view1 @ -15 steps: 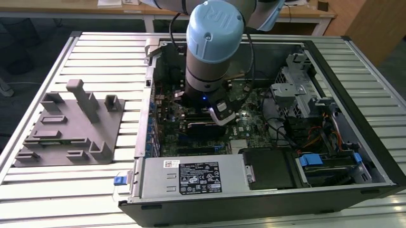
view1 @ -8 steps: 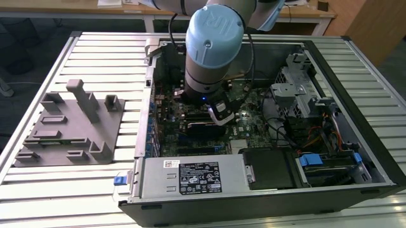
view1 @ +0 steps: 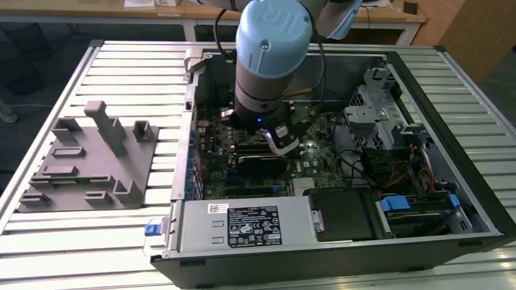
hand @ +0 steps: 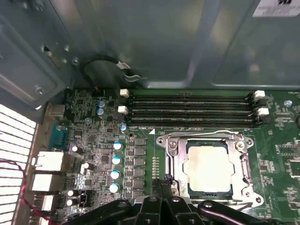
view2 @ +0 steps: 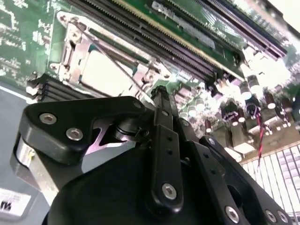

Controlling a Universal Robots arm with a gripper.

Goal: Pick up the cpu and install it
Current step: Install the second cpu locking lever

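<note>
Jaws' [hand: 161, 190] spread unclear; first wrist view alone shows cpu [hand: 209, 168] seated in socket [hand: 243, 159].

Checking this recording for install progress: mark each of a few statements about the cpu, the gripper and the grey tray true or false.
1. The cpu lies inside the socket frame on the motherboard. True.
2. The gripper hovers over the grey tray. False: it is inside the computer case, beside the socket.
3. The grey tray sits outside the case, at the exterior view's left. True.
4. The cpu lies on the grey tray. False: it sits in the socket.
</note>
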